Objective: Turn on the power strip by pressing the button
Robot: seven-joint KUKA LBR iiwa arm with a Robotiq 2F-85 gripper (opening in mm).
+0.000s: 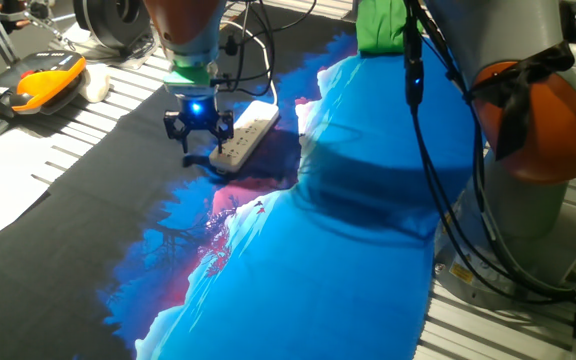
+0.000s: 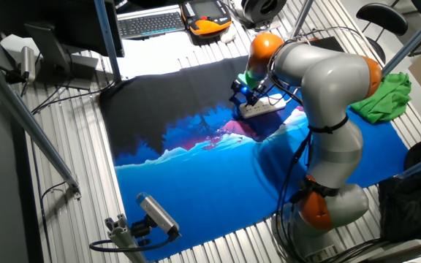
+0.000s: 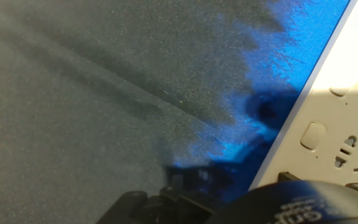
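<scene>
Tool low over the near end of the power strip, in the upper left part of one fixed view, with a small blue light lit on its body; fingers dark and short, pointing down to the cloth. The fingers are spread, not pressed together: small and dark in both fixed views, and only a blurred dark part at the bottom edge in the hand view. Power strip lying flat on the cloth, white, long, slanted from lower left to upper right in that view, with a row of sockets on top and its lower left end just beside the tool, perhaps touching. In the other fixed view, same strip in the upper middle of the frame, under the bent grey and orange arm. In the hand view, strip at the right edge, with socket holes and one small rounded rectangular piece on its top, close to the edge. Cloth black at the upper left, blue and pink lower down, spread over the counter. Green fabric at the right side of the other fixed view, and an orange and black device at the upper left of one fixed view.
</scene>
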